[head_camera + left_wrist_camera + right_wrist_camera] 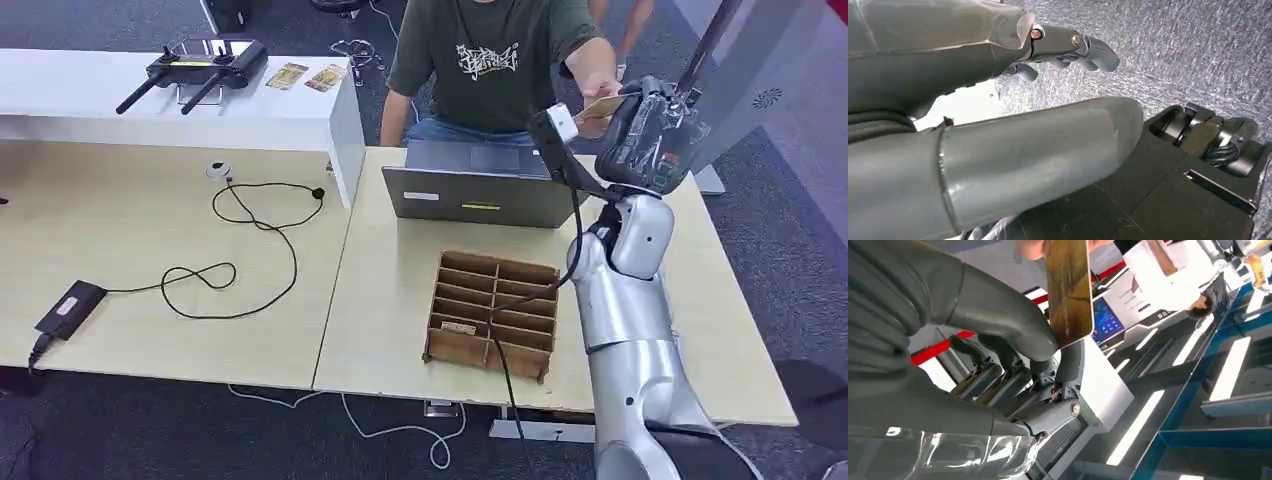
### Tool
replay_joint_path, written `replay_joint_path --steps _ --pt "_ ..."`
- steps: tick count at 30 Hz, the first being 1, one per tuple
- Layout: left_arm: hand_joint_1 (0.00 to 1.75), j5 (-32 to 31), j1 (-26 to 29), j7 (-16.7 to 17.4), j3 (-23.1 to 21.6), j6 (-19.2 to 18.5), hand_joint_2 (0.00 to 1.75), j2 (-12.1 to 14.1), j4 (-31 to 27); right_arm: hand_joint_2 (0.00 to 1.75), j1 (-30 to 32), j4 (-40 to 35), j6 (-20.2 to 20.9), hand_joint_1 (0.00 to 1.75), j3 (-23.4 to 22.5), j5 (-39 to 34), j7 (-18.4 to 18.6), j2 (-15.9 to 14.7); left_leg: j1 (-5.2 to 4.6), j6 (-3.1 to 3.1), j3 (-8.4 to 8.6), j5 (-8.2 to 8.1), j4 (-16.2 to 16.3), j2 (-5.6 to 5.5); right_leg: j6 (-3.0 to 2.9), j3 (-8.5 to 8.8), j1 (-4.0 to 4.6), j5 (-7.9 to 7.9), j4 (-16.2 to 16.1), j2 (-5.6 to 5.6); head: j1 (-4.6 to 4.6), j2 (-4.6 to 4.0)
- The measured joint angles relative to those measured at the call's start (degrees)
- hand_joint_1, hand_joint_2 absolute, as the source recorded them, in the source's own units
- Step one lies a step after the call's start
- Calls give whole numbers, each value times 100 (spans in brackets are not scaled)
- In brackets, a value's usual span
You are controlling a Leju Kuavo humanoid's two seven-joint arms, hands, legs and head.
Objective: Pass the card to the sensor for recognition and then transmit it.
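A tan card is up in the air past the far right corner of the table. My right hand is raised there and pinches the card's near end. A person's hand grips its far end from across the table. In the right wrist view the golden card sits between the thumb and a finger of my right hand, with the person's fingers on its other end. My left hand hangs over the grey floor, fingers apart and holding nothing.
A grey laptop stands on the table in front of the seated person. A cardboard divider tray lies near the front edge. A small white round device with a black cable and a black box lie to the left. A white shelf carries a controller and two cards.
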Motion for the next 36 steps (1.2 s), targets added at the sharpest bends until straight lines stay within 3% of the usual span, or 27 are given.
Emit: replay_joint_path --steps 10,16,23,36 --pt "0 -98 -21 0 -138 -48 0 -7 0 175 -555 833 0 175 667 30 769 -184 0 0 0 0 1 0 0 0 0 0 0 0 0 0" --pt "0 -127 -28 4 -208 -52 0 -26 0 175 -892 1591 0 175 1438 30 1331 -345 0 0 1 0 1 1 -1 0 0 2 0 1 0 0" --pt "0 -125 -30 7 -234 -68 0 -39 0 175 -992 1901 -2 175 1781 30 1265 -374 1 -3 1 2 2 -1 -1 0 1 2 0 0 0 0" --pt "0 -125 -35 7 -236 -120 0 -39 0 175 -1039 2081 -7 175 1932 30 1276 -389 0 -3 1 2 2 -2 -1 0 0 2 0 -1 0 0"
